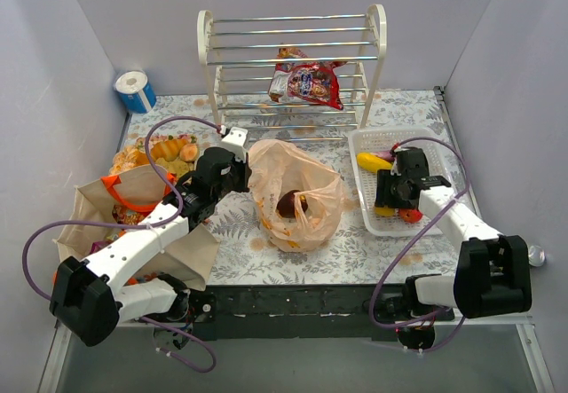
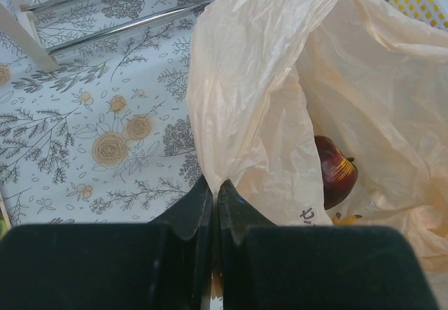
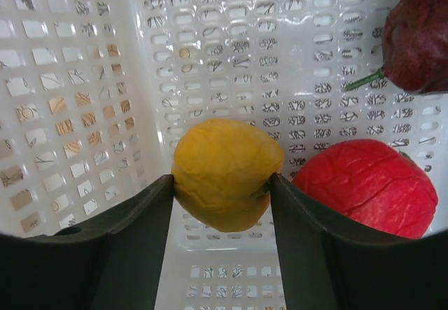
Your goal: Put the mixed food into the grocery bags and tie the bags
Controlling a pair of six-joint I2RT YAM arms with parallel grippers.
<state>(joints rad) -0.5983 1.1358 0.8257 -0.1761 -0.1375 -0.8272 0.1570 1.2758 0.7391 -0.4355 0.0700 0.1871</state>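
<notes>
The peach plastic grocery bag (image 1: pixel 297 180) (image 2: pixel 280 79) lies mid-table with a dark red-brown fruit (image 1: pixel 291 204) (image 2: pixel 334 170) inside. My left gripper (image 1: pixel 248 173) (image 2: pixel 215 184) is shut on the bag's left rim, thin film pinched between its fingers. The beige tote (image 1: pixel 93 220) with orange handles stands at the left under that arm. In the white basket (image 1: pixel 368 137), my right gripper (image 1: pixel 390 205) (image 3: pixel 222 184) has both fingers against a yellow fruit (image 3: pixel 224 173). A red fruit (image 3: pixel 367 184) and a dark purple one (image 3: pixel 420 37) lie beside it.
A white rack (image 1: pixel 293 38) at the back holds red snack packets (image 1: pixel 309 81). Golden pastries (image 1: pixel 164 152) sit behind the tote. A blue-and-white roll (image 1: pixel 135 91) stands in the back left corner. A long yellow fruit (image 1: pixel 373 161) lies in the basket's far end.
</notes>
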